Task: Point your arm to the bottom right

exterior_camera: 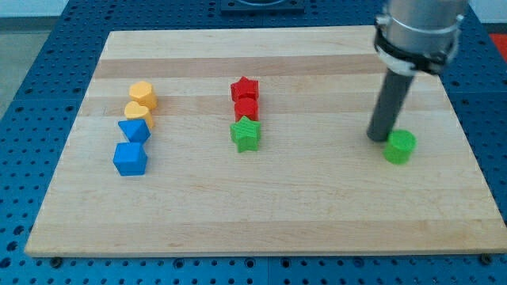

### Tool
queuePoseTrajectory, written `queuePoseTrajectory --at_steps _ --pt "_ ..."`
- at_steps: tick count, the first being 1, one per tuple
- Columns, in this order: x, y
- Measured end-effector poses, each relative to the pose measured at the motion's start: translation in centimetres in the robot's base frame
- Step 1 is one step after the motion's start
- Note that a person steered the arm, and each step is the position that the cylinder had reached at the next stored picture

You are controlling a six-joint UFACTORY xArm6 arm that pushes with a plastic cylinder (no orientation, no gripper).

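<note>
Wooden board point(261, 214) lies on a blue perforated table point(32, 95); the board's bottom corners run close to the frame edge.

My tip point(377, 138) rests on the board toward the view's right, roughly mid-height. No fingers on this rod, so there is nothing to spread or pinch. The rod's upper part and the grey collar are cut off by the view's top edge.

Green cylinder block point(400, 147) sits just beside the tip, at its lower right; whether they touch cannot be told, since the rod's base partly overlaps the block's left edge.

Middle of the board: red star block point(245, 88) at top, red block point(246, 108) touching below it with its shape hard to make out, then green star block point(245, 134) directly beneath.

View's left, a tight column: yellow hexagonal block point(143, 94), a second yellow block point(139, 112) partly hidden behind its neighbours, blue block point(134, 131) with angled faces, blue cube point(130, 159) lowest.

The board's bottom right area lies well below and right of the tip.
</note>
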State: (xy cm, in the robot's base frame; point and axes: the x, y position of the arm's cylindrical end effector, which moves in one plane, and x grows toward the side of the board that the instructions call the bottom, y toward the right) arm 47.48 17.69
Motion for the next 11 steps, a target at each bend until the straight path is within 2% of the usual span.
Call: queuePoseTrajectory --at_steps 1,2,3,4,5,6,7,8,9,11 --pt "4.5 3.0" --pt "6.5 3.8" --pt "5.4 3.2" --pt "-0.7 2.0" --pt "-1.5 7.1" --pt "1.1 11.5" --pt "5.7 14.5" --pt "9.5 14.5" --pt "11.1 14.0" --pt "10.6 7.5"
